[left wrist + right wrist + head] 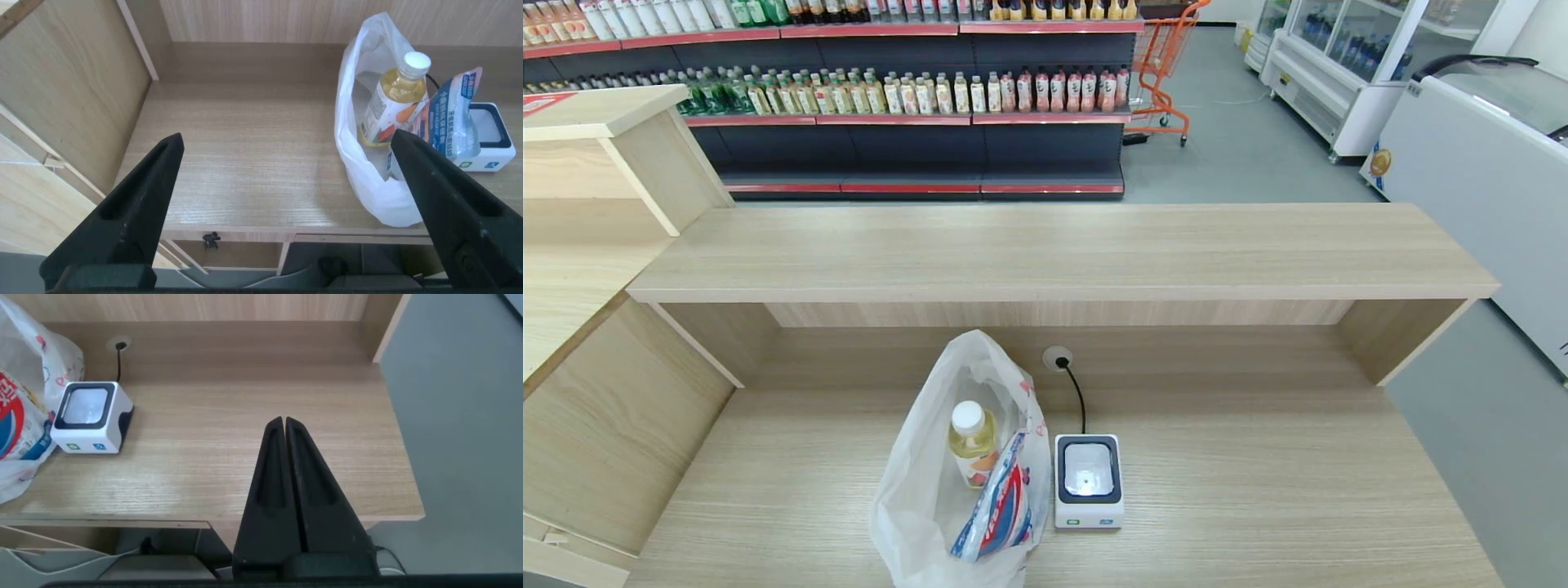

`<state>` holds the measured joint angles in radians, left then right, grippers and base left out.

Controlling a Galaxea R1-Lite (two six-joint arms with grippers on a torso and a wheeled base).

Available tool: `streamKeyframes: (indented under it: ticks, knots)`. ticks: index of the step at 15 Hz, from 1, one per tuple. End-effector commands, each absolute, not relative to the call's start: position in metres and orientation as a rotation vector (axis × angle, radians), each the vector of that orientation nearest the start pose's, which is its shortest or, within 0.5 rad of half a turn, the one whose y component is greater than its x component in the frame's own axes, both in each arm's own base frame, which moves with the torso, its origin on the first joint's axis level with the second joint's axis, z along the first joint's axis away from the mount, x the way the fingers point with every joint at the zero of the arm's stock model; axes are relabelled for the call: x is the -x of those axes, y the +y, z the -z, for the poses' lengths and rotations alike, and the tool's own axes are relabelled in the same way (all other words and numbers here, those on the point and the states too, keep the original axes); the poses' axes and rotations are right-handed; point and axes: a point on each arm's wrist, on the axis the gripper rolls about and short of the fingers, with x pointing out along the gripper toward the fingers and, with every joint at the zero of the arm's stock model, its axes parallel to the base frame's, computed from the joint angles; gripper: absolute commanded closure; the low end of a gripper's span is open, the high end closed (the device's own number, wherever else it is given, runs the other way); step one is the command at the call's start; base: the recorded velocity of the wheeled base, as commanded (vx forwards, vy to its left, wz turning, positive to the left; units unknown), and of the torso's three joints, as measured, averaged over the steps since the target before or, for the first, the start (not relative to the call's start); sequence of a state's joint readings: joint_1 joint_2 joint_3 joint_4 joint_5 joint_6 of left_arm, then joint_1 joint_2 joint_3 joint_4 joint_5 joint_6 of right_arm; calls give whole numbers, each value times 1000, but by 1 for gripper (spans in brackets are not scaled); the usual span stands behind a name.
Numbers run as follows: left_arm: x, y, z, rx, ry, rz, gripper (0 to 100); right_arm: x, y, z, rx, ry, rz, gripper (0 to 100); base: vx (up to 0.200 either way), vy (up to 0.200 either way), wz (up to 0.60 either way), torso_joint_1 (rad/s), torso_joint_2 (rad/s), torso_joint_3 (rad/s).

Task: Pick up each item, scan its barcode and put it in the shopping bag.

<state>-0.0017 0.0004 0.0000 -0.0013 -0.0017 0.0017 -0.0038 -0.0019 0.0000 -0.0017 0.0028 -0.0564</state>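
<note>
Desk (1258, 490) status: 1 shopping bag (915, 490), white plastic, standing open at the near edge, roughly mid-desk. 2 items inside: 1 bottle (972, 441) of yellow drink with a white cap, upright, and 1 blue/red/white packet (1001, 506) leaning against the bag's right wall. 1 scanner (1088, 482), a white box with a dark-framed window facing up, sits just beside the bag on its right. Its 1 black cable (1080, 400) runs to a grommet (1058, 357) at the back edge. Left gripper (286, 140) has its fingers spread wide with nothing between them, and it is above the near edge, left of the bag. Right gripper (283, 423) has its fingers pressed together with nothing held, and it is above the near edge, right of the scanner. 1 raised counter top (1062, 253) spans the back.
</note>
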Motion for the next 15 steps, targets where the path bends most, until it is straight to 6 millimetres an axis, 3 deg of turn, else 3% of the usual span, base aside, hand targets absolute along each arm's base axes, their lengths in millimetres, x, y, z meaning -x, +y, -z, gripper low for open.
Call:
streamKeyframes:
  ticks: [1, 15]
  knots:
    - [23, 0, -76, -2, -2, 3, 0, 23, 0, -76, 57, -2, 0, 100, 0, 0, 0, 0, 0, 0]
    - [23, 0, -76, -2, -2, 3, 0, 23, 0, -76, 58, -2, 0, 100, 0, 0, 0, 0, 0, 0]
